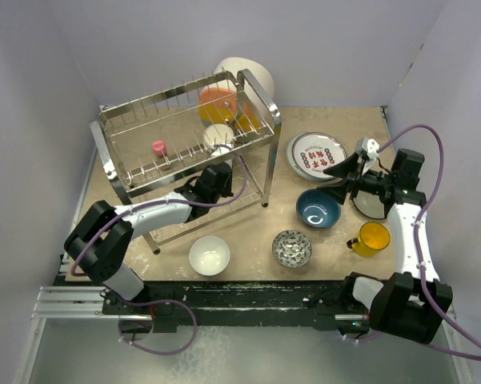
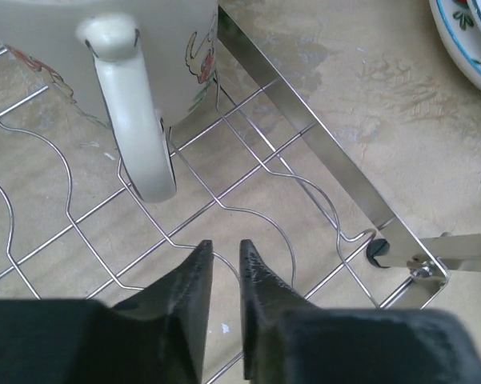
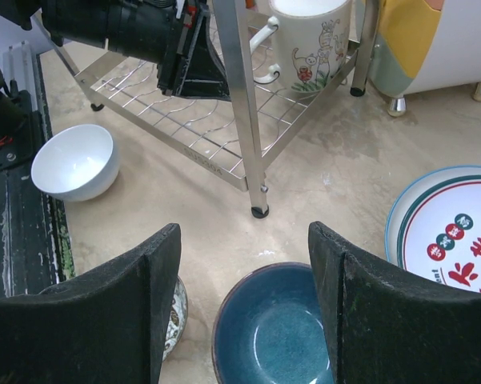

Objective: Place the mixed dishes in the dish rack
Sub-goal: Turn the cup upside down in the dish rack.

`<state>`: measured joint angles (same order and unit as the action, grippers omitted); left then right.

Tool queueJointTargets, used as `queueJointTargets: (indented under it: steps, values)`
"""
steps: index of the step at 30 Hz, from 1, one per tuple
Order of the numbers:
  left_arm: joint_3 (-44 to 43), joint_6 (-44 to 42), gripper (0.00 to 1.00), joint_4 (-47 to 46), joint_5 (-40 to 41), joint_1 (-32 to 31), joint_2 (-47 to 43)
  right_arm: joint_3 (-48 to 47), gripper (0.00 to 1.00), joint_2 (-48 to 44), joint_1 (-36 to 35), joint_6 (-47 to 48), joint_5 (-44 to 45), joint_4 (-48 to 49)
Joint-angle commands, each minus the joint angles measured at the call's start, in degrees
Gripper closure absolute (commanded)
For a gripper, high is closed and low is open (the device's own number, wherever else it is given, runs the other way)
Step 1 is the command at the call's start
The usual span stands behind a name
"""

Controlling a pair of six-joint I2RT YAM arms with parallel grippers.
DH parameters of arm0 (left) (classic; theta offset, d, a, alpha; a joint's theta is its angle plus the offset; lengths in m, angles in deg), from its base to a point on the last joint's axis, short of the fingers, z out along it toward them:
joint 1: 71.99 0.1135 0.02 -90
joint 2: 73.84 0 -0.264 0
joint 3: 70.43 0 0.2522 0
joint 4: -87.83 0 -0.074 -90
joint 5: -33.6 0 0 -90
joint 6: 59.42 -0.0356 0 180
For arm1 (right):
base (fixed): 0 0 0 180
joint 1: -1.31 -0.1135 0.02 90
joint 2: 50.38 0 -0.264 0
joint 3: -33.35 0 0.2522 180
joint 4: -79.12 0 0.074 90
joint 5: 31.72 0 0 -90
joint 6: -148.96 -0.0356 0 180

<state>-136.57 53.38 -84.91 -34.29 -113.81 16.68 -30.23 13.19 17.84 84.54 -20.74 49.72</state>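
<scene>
The chrome dish rack (image 1: 112,172) stands at the back left. A cream mug with cartoon drawings (image 2: 144,32) stands on its lower tier, also in the right wrist view (image 3: 308,40). My left gripper (image 1: 216,180) reaches into that tier just short of the mug's handle (image 2: 136,120); its jaws stand a narrow gap apart and hold nothing (image 2: 224,248). My right gripper (image 1: 336,170) is wide open and empty (image 3: 242,232) above the dark blue bowl (image 3: 280,336). On the table lie a white bowl (image 1: 209,255), a grey-patterned bowl (image 1: 292,248), a yellow cup (image 1: 374,238) and a red-lettered plate (image 1: 316,154).
A small pink piece (image 1: 158,148) sits on the rack's upper tier. A big rounded white, yellow and green object (image 3: 416,40) stands behind the rack. A grey plate (image 1: 368,206) lies partly under my right arm. Walls close in on three sides.
</scene>
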Motion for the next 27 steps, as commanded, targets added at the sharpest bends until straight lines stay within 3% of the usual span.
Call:
queueJointTargets:
  steps: [1, 4, 11, 27]
  values:
    - [0.11, -1.69, 0.86, 0.92, -0.54, -0.3, -1.75, -2.47, 0.32, -1.43, 0.27, 0.85, -0.96, 0.08]
    - [0.16, -1.55, 1.0, 3.43, 2.2, -0.28, -2.2, -2.47, 0.32, -1.34, 0.42, 0.87, -0.96, 0.17]
    - [0.77, -2.05, 1.0, 7.57, 4.74, -0.3, -3.75, -2.47, 0.32, -1.26, 0.34, 1.09, 0.09, 0.78]
    - [6.87, -4.68, 1.0, 4.62, -20.72, -3.63, -15.64, -2.82, 0.32, -0.34, 0.42, 3.41, 3.86, -0.51]
